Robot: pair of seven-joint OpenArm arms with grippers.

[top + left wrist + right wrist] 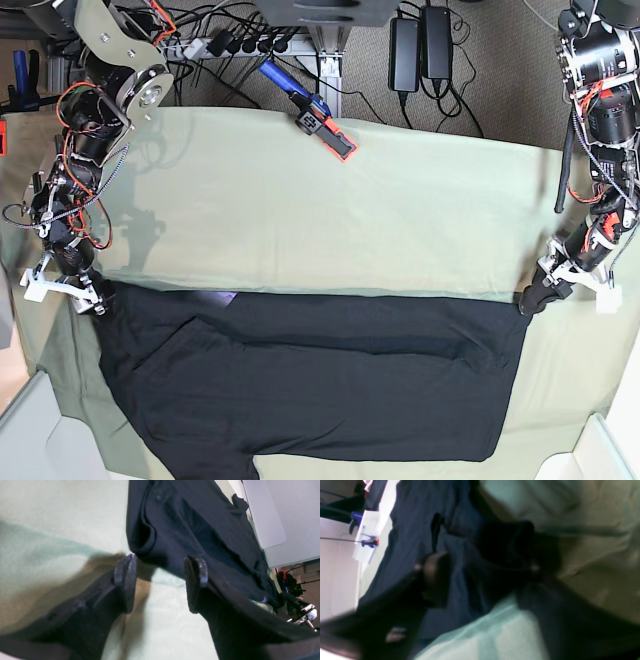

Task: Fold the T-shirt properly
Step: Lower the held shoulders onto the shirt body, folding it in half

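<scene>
The black T-shirt (320, 380) lies flat across the near half of the table with its plain face up and a straight upper edge. My left gripper (528, 300) is at the shirt's upper right corner. In the left wrist view this gripper (161, 580) is open and empty, and the shirt's (200, 517) corner lies just beyond the fingertips. My right gripper (97, 303) is at the upper left corner. The right wrist view is blurred. There the right gripper's (485, 575) fingers stand wide apart with dark shirt fabric (420, 517) lying between them.
A pale green cloth (350, 220) covers the table under the shirt. An orange-and-blue tool (315, 115) lies at the back edge, with cables and power bricks (420, 50) behind it. White bins stand at the near left (40, 430) and near right (600, 450) corners.
</scene>
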